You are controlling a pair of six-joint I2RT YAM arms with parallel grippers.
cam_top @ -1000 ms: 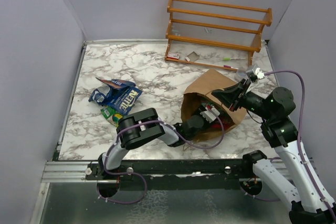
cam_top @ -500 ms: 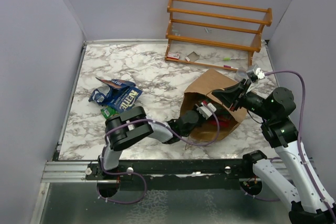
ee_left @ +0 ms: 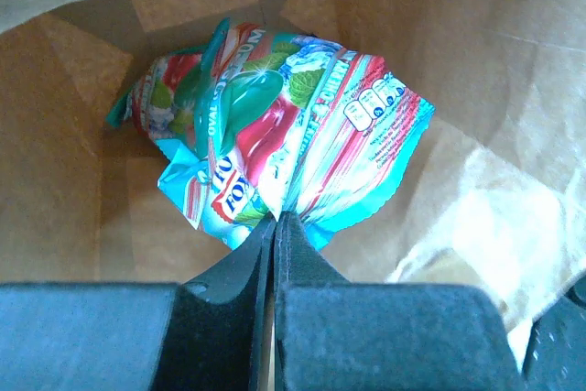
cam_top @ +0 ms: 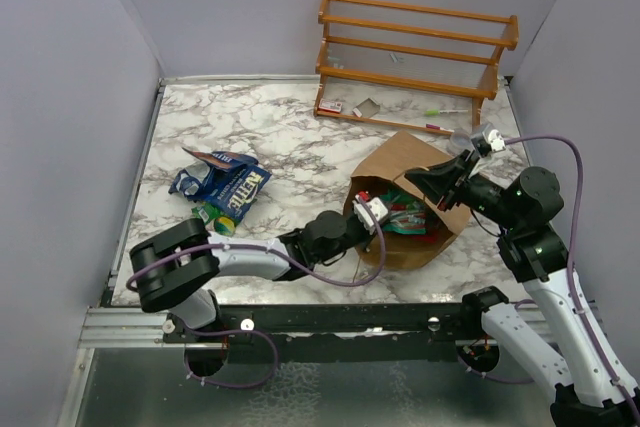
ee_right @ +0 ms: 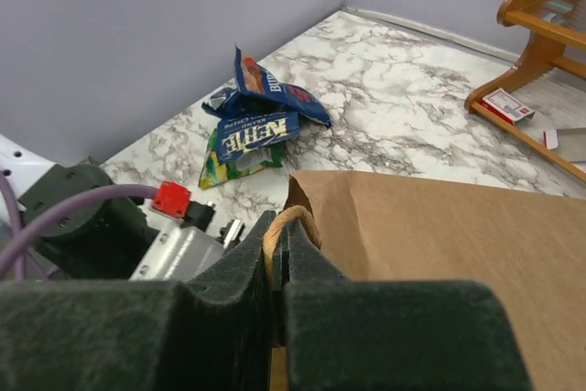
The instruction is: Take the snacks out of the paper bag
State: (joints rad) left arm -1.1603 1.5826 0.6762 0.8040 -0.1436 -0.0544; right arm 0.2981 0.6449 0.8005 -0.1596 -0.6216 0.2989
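Observation:
The brown paper bag (cam_top: 400, 162) lies on its side, mouth toward the arms. Inside it is a teal-red snack packet (cam_top: 406, 217), which the left wrist view shows crumpled against the bag's floor (ee_left: 284, 125). My left gripper (ee_left: 276, 219) is shut on that packet's near edge, just inside the bag's mouth (cam_top: 380, 215). My right gripper (ee_right: 280, 231) is shut on the bag's string handle (ee_right: 293, 219) at the upper rim (cam_top: 415, 179), holding the mouth up. Dark blue packets (cam_top: 225, 182) and a green-yellow one (cam_top: 213, 217) lie on the marble to the left.
An orange wooden rack (cam_top: 415, 57) stands at the back, with small red-white (cam_top: 333, 106) and grey (cam_top: 367, 107) scraps at its foot. Purple-grey walls close in left, back and right. My left arm's cable (cam_top: 350, 277) loops by the bag's mouth.
My left gripper shut on the teal-red packet deep in the bag and drew back toward the mouth, its elbow swinging left. The right gripper and the bag have held still.

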